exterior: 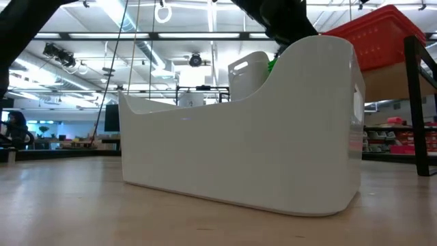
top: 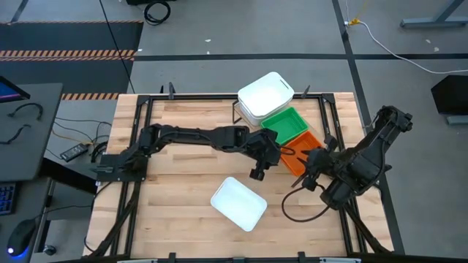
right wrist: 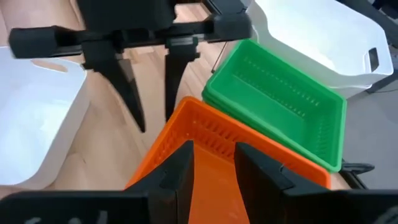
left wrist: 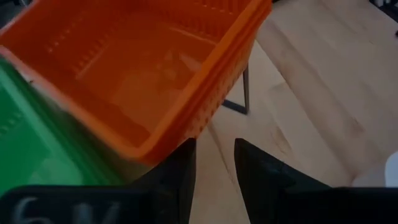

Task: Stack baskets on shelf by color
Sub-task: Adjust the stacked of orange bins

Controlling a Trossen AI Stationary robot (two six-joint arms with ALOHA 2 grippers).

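While the bench (top: pixel 175 183) carries only one loose white basket (top: pixel 238 203), lying just behind the left gripper (top: pixel 268 155), the shelf (top: pixel 241 109) ahead of it holds the white stack (top: pixel 265 97), green stack (top: pixel 286 125) and orange stack (top: pixel 304 151), sorted by color. That gripper hangs beside the orange rim, fingers (left wrist: pixel 177 180) apart, gripping nothing. Opposite, the right gripper (top: pixel 313 162) hovers over the orange stack, fingers (right wrist: pixel 177 168) also apart and empty, seemingly clear after a placement.
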